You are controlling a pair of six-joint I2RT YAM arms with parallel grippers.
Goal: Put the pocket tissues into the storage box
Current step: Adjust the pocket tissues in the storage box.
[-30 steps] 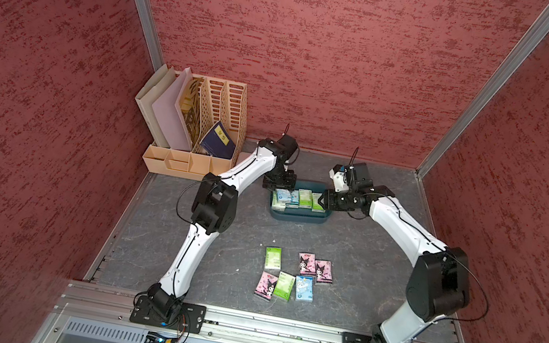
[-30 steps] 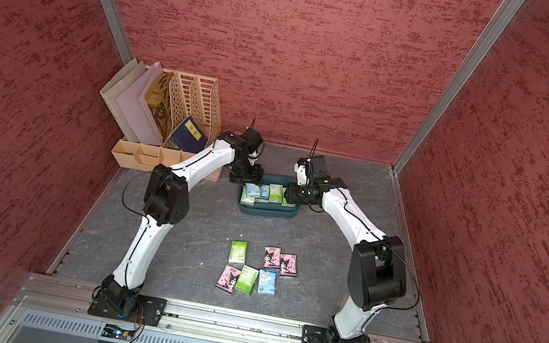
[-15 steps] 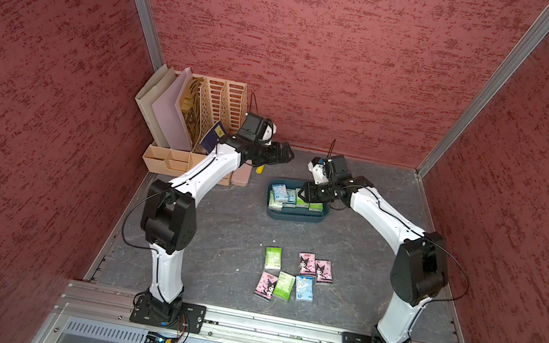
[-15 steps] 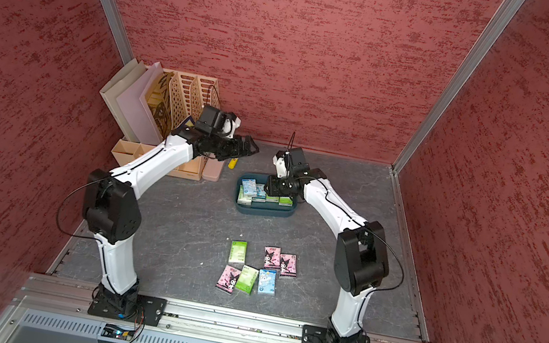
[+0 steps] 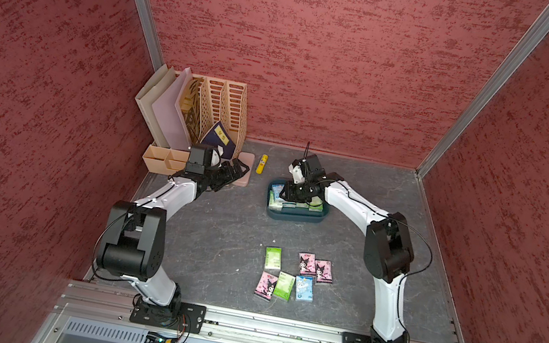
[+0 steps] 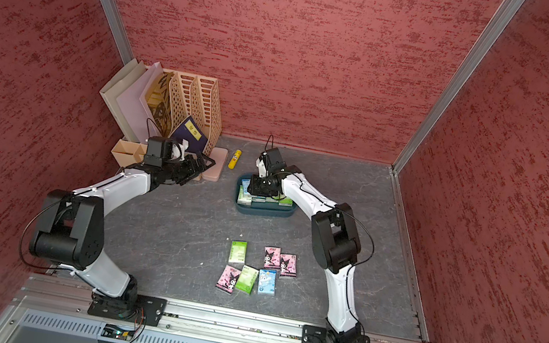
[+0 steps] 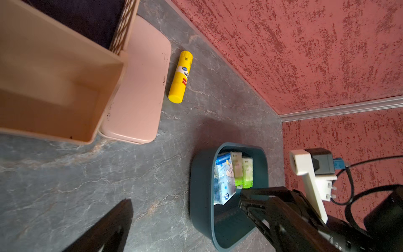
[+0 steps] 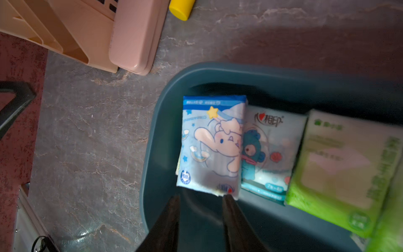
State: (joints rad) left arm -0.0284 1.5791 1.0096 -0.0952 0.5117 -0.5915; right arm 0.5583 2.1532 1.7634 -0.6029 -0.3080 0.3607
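Toward the back of the bench [image 5: 216,231], the storage box [image 5: 295,216] already holds part of the load. The right wrist view shows at least four pocket tissues lying side by side in it: a blue cartoon pack [image 8: 212,141], a pale pack with a teal bear [image 8: 270,152], a green pack [image 8: 340,165], and the edge of another green one at the frame's border. A further pack may lie under the blue one, but I cannot tell.

Six packs are left to move. They lie loose in a cluster on the bench nearer the robot's base, well apart from the box: a green pack [image 5: 273,258] and two pink ones [image 5: 306,263] [image 5: 323,271] behind, then a pink [image 5: 266,285], a green [image 5: 284,286] and a blue [image 5: 304,288] in front. By this count the task looks somewhat under halfway done.

The right gripper [image 8: 200,203] hangs over the box just beside the blue pack's edge. Its jaws are a narrow gap apart, and only the box floor shows between them, so it holds nothing. The left gripper [image 5: 235,169] is spread wide and empty, off to the side by the pink case [image 5: 244,179] and the desk organiser [image 5: 222,113], with the yellow tube [image 5: 261,163] between it and the box. Either arm must next reach back to the loose cluster.
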